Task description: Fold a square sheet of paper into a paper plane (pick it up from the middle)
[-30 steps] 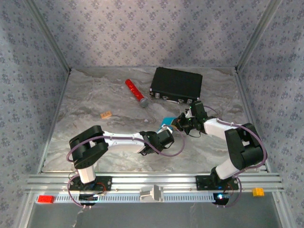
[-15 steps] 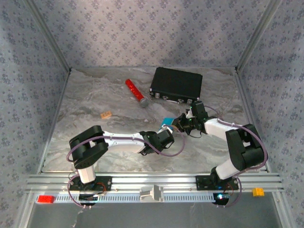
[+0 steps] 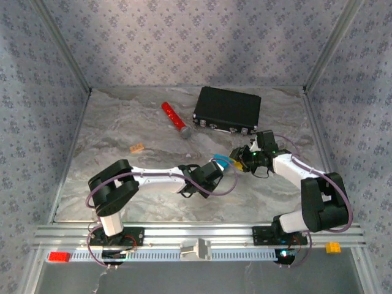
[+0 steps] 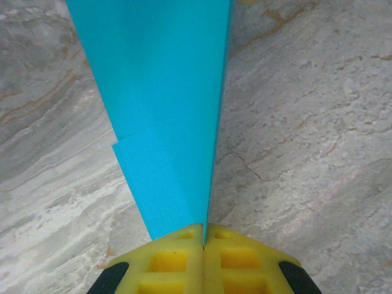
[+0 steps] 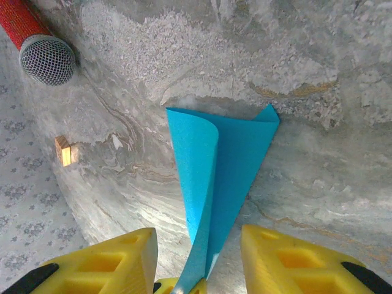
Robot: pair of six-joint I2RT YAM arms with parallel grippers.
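Left wrist: clamps the folded blue paper (image 4: 171, 122) by its narrow end between shut left jaws, fanned out ahead of them over the desk (image 4: 306, 122). Right wrist: holds right jaws parted either side of it, with its curled edge midway between them.

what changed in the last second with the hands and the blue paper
The right hand opened, let go of the folded cyan-blue paper sheet and drew back rightward. The left hand stays shut on it. The black rectangular case and red cylinder did not move.
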